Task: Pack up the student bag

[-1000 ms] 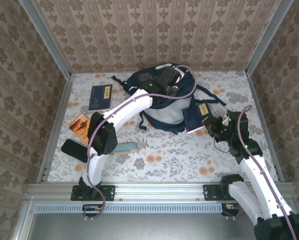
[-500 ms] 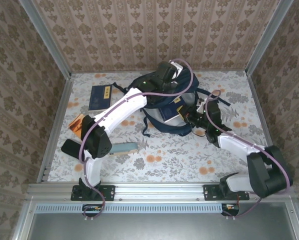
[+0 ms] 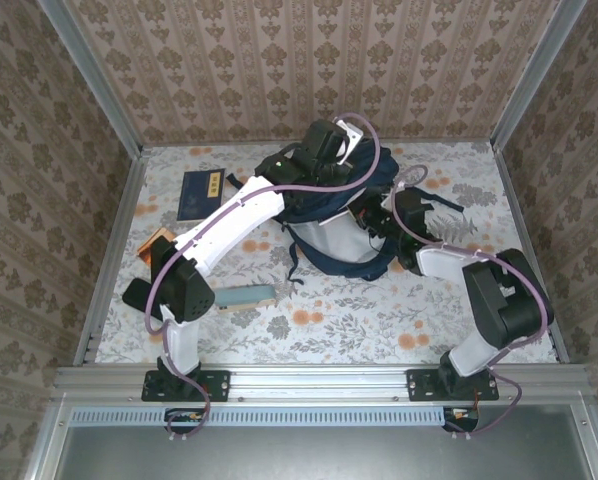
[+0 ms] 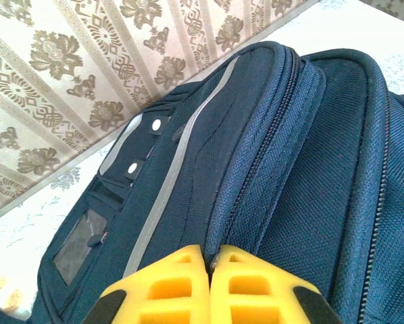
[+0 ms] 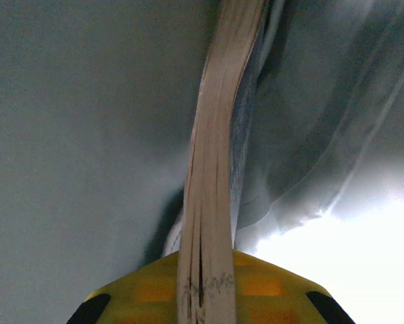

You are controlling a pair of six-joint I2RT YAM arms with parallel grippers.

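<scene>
At the left edge of the floral bench lies a flat black object. Just beyond it sits an orange booklet, its print too small to read. Farther back lies a navy booklet with a yellow label, the writing on it unreadable. Near the left arm's base lies a slim teal item.

The student bag stands at the far middle of the bench, its mouth open towards the front and the pale lining showing. The left tool is at the bag's top; its yellow fingers are pressed together over the zip ridge of the navy fabric. Beside a grey stripe are two white studs and a blank clear window pocket.

The right tool reaches into the bag's mouth, clamped narrowly on a book held edge-on against the lining. A faint stamp on the page edges cannot be read.
</scene>
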